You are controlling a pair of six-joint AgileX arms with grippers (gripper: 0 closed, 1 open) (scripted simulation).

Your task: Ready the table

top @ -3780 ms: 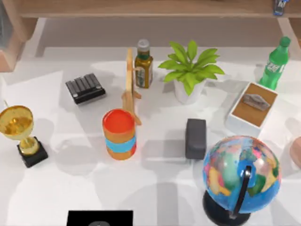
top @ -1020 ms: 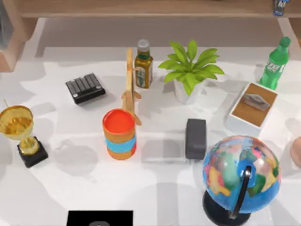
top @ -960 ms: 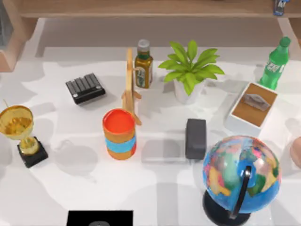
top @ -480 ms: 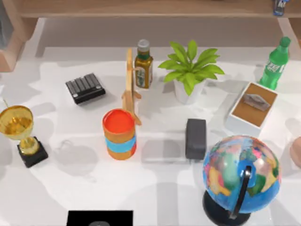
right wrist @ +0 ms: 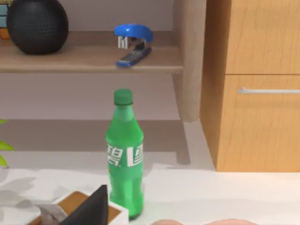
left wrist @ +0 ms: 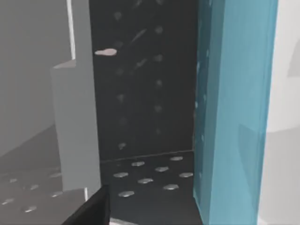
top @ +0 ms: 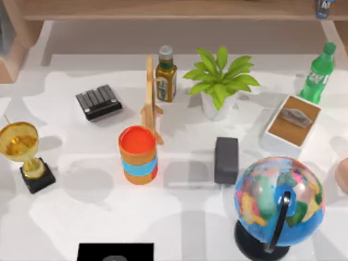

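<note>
We find the table (top: 98, 217) spread across the whole top view, white and crowded. At its left edge stands a gold trophy (top: 23, 155); near centre, an orange cup (top: 138, 155) with a blue band, a wooden stand (top: 150, 100) just behind it, and a dark block (top: 226, 159) to its right. A globe (top: 278, 204) sits front right, a potted plant (top: 220, 81) at the back beside a brown bottle (top: 166, 73). The right wrist view shows a green bottle (right wrist: 124, 152) upright before a shelf holding a blue stapler (right wrist: 133, 43). Whether either pincer is open or closed, we cannot tell.
</note>
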